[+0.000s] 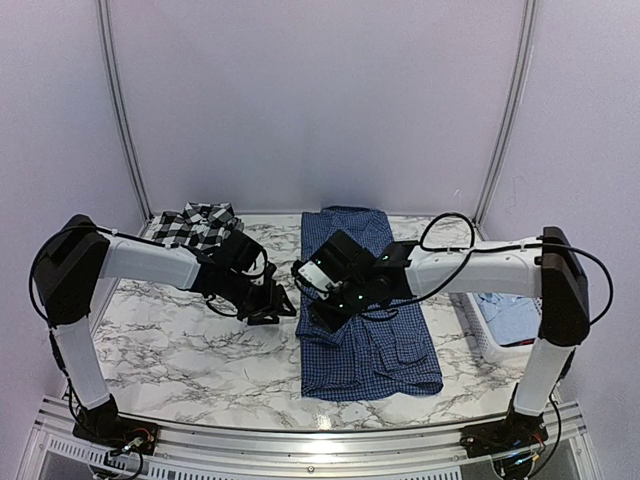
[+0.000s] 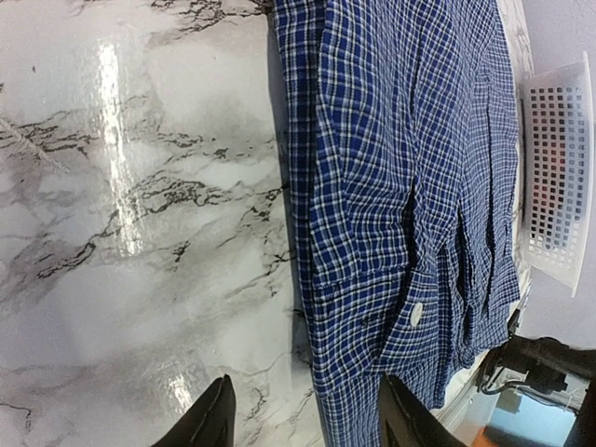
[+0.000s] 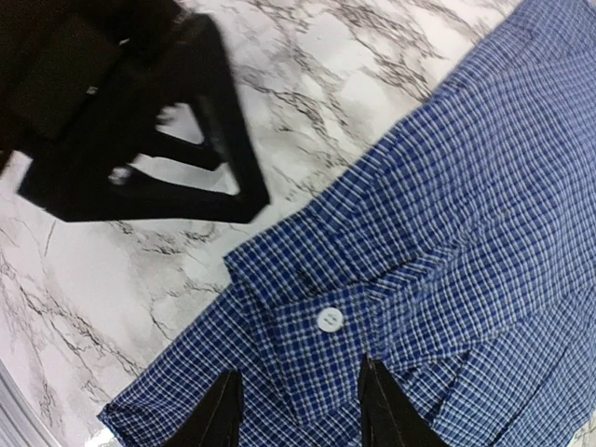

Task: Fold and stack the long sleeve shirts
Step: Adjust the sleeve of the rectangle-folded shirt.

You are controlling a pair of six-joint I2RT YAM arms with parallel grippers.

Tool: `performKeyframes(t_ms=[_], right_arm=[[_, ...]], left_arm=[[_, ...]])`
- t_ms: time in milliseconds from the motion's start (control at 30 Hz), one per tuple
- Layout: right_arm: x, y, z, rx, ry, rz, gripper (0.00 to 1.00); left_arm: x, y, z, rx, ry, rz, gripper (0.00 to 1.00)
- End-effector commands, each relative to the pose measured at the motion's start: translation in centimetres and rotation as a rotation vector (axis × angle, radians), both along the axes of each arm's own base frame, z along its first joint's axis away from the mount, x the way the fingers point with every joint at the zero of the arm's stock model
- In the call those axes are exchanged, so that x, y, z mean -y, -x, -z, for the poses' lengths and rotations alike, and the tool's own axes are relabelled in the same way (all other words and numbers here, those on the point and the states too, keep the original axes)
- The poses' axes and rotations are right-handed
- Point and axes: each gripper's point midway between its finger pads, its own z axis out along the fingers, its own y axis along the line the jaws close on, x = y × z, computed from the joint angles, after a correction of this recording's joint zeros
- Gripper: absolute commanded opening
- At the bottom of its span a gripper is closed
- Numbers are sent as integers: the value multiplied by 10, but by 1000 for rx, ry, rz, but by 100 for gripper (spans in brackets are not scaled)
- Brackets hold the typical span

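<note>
The dark blue checked shirt [image 1: 365,320] lies lengthwise on the marble table, partly folded in. It also shows in the left wrist view [image 2: 400,186] and the right wrist view [image 3: 466,233]. My left gripper [image 1: 272,306] is open and empty at the shirt's left edge; in its own view [image 2: 307,424] one finger is over marble, the other over the cloth edge. My right gripper [image 1: 328,308] is open just above a cuff with a white button [image 3: 330,319]; its jaws [image 3: 298,410] straddle that cuff. The black-and-white plaid shirt [image 1: 198,226] lies at the back left. The pale blue shirt [image 1: 510,312] sits in the basket.
A white slatted plastic basket [image 1: 478,325] stands at the right table edge, also in the left wrist view [image 2: 557,177]. The left gripper's black body [image 3: 140,121] is close beside the right gripper. Bare marble [image 1: 180,350] lies front left.
</note>
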Motion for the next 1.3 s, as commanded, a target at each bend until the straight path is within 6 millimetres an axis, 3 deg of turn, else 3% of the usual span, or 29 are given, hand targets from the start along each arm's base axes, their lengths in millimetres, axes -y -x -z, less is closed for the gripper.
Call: performKeyframes(t_ms=[0,200,400,900,1067,1267], right_arm=[[30,-21,-4,-71,-89,159,37],[48,-24,18,-183,-151,261,34],[84,-64,25,-220,-253,436,33],[137,-138,27,-207,-404,647,30],[146,-159,31,-228,-460,683,29],[140,-170,40,-254,-484,683,29]], left_arm=[[0,3,-14,29,34,22,54],[8,8,-11,15,51,44,51],[16,13,0,-3,34,62,50],[32,17,15,-29,17,83,43],[37,16,12,-25,24,87,34],[39,15,11,-24,28,84,20]])
